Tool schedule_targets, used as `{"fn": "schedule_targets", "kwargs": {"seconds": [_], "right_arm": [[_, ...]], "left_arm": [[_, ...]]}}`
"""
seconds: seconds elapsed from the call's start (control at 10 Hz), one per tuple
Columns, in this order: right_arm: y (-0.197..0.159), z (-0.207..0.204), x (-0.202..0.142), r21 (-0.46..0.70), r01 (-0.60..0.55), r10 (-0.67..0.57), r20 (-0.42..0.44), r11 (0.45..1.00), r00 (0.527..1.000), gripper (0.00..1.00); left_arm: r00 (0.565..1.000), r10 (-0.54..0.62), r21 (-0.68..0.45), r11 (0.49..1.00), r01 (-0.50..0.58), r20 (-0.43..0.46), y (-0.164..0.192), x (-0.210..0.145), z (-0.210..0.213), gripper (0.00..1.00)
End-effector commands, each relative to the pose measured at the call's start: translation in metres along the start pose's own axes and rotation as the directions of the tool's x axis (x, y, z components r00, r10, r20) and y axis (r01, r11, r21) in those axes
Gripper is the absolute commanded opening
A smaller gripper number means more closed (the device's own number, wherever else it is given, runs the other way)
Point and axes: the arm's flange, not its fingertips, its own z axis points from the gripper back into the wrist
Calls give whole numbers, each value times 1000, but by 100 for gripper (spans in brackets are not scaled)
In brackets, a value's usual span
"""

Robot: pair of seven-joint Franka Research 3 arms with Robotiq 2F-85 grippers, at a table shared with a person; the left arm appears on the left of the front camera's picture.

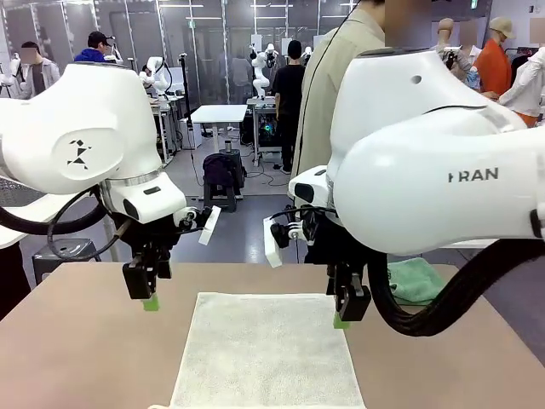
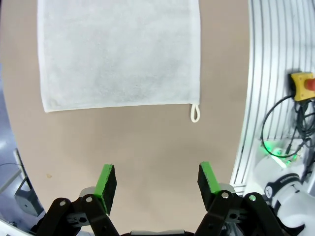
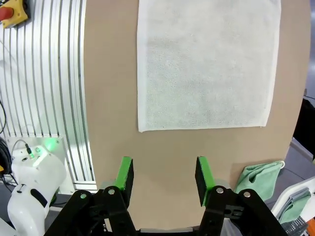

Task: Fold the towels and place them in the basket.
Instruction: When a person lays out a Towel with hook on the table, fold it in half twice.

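dark letters "FRAN" on the white right arm point(image 1: 426, 162), nothing else legible

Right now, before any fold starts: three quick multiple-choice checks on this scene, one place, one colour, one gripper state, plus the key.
1. Where does the mint green towel lie?
A. In a basket.
B. Hanging off the near edge.
C. Bunched on the table, far right side.

2. What colour is the flat towel in the middle?
A. Cream-white.
B. Red.
C. Black.

3. How do the left gripper and right gripper stand?
A. Both shut on cloth.
B. Both open, empty.
C. One open, one shut on cloth.

Key:
1 C: the mint green towel sits crumpled near the far right edge in the front view.
2 A: the flat towel looks cream-white in all three views.
3 B: each wrist view shows green pads apart over bare table, nothing between them.
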Motion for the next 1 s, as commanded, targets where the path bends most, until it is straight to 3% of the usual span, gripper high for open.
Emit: {"fn": "schedule_targets", "kwargs": {"seconds": [0.0,0.9], "right_arm": [[-9,-7,6,-8,22,-23,-15,1000,1000,64],[-10,-11,3,13,10,-10,-12,1000,1000,64]], "left_arm": [[998,35,65,997,-32,-43,-20,-2,-2,85],[999,15,36,999,-14,-32,-26,1,2,85]]}}
